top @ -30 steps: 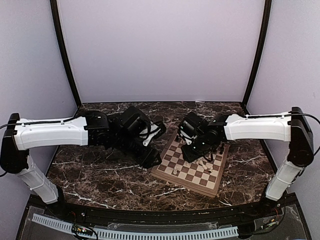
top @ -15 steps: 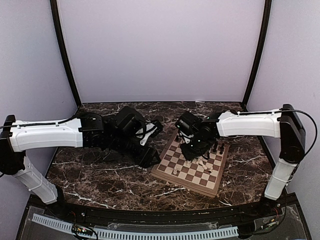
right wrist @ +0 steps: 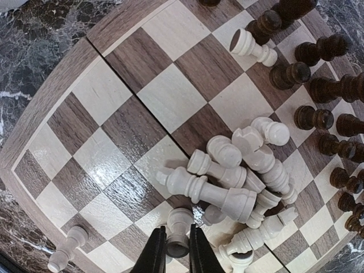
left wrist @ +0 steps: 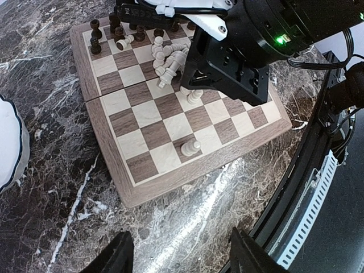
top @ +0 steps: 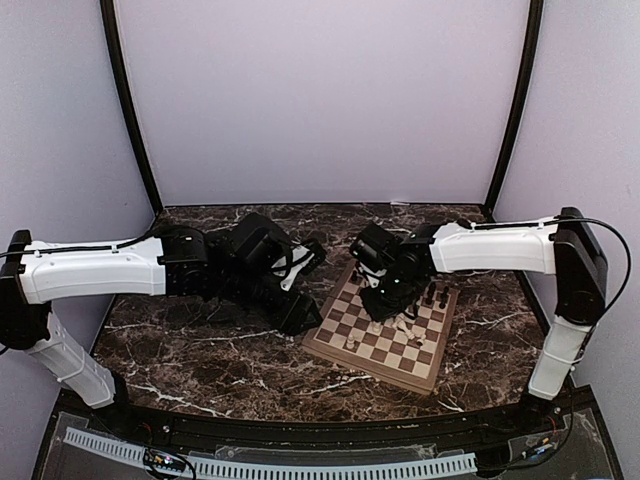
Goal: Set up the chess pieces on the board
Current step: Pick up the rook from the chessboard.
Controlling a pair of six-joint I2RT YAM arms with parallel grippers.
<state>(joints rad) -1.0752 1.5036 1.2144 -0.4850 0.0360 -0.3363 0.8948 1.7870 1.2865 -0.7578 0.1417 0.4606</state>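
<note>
Two tools to log. Found right tool (right wrist: pixel 177 255) pressed together on one pale piece (right wrist: pixel 178 227), a finger against each side, over a square near the middle of the board (right wrist: pixel 122 25); cannot tell whether lifted or resting. Found left tool (left wrist: pixel 182 259) spread wide, nothing between its fingers, hanging over bare tabletop (top: pixel 200 350) just off the board's corner.

Just beyond the pinched piece, noted a heap of pale chessmen (right wrist: pixel 233 182) lying on their sides, piled across one another around mid-board. Noted dark chessmen (right wrist: pixel 318 116) mostly upright, crowded along one edge. Also one toppled pale pawn (right wrist: pixel 253 48) beside the dark rows, and a lone pale pawn (right wrist: pixel 63 253) on a square near a corner.

Board square, light and dark brown checks, tan rim, seam across the middle, set askew right of centre on the tabletop.

Tabletop dark marble with white veins. Pale lilac walls (top: pixel 320 100) on three sides, black posts (top: pixel 130 110) at the back corners.
</note>
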